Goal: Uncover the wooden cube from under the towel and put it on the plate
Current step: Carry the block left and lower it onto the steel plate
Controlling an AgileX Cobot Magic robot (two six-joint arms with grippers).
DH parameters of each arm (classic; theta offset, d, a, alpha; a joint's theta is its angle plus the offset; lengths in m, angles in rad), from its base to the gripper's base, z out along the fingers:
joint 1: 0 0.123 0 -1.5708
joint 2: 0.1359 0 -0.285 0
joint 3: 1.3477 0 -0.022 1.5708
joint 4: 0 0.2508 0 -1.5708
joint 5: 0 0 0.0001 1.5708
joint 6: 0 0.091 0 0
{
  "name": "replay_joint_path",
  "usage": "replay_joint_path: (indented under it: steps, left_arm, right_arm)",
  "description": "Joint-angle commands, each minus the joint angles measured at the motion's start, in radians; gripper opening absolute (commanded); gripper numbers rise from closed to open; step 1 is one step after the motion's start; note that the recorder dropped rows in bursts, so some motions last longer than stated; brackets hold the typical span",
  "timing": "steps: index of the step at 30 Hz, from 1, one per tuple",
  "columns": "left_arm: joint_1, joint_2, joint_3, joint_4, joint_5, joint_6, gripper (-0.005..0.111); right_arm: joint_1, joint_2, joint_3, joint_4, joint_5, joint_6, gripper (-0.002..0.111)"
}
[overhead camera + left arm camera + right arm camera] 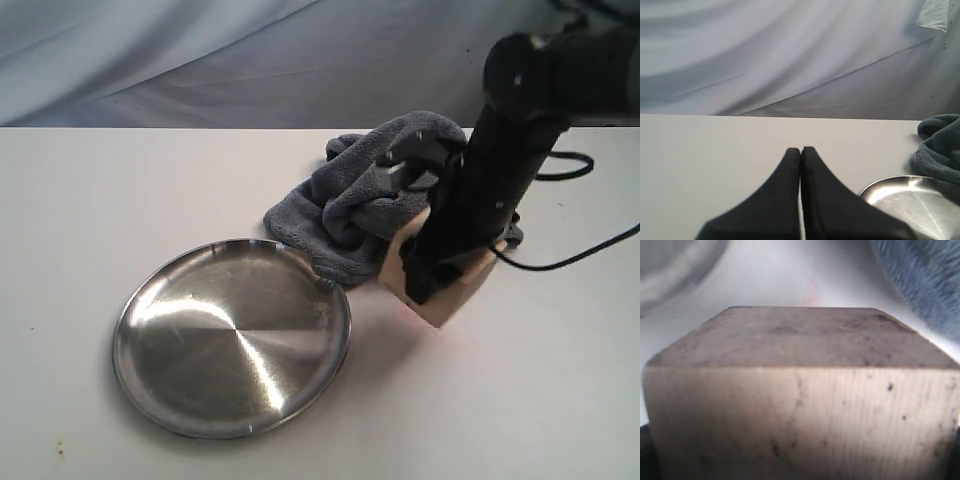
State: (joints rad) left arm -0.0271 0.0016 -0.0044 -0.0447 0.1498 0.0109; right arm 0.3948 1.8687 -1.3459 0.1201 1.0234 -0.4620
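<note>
Both pincers are showing: the left pincer (800, 155) is sitting with jaws together; the right pincer (425, 288) is clamping the wooden cube (458, 293), just right of the plate (230, 345), touching the towel (340, 200). Lifting straight up before crossing the rim is looking wisest.

A plain white counter (150, 180) fills the foreground. Behind it hangs a pale blue-grey backdrop (200, 60) of softly creased cloth. The light is even.
</note>
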Motion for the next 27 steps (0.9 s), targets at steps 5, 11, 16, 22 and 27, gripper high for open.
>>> replay_joint_path:
  steps: [5,11,16,22,27]
  left_arm:
    - [-0.001,-0.002,0.004,0.001,-0.002,-0.003,0.001]
    - [-0.001,-0.002,0.004,0.001,-0.002,-0.001,0.001]
    - [-0.001,-0.002,0.004,0.001,-0.002,-0.002,0.001]
    - [-0.001,-0.002,0.004,0.001,-0.002,-0.002,0.001]
    - [-0.001,-0.002,0.004,0.001,-0.002,-0.002,0.001]
  right_arm:
    - [0.058,-0.136,-0.200,0.275,0.118,-0.071,0.000]
    - [0.265,-0.080,-0.304,0.179,0.093,-0.056,0.000]
    - [0.381,0.076,-0.387,-0.003,0.094,0.041,0.000]
    - [0.383,0.277,-0.496,-0.018,0.087,0.043,0.000]
    - [0.383,0.341,-0.506,-0.031,0.100,0.015,0.000]
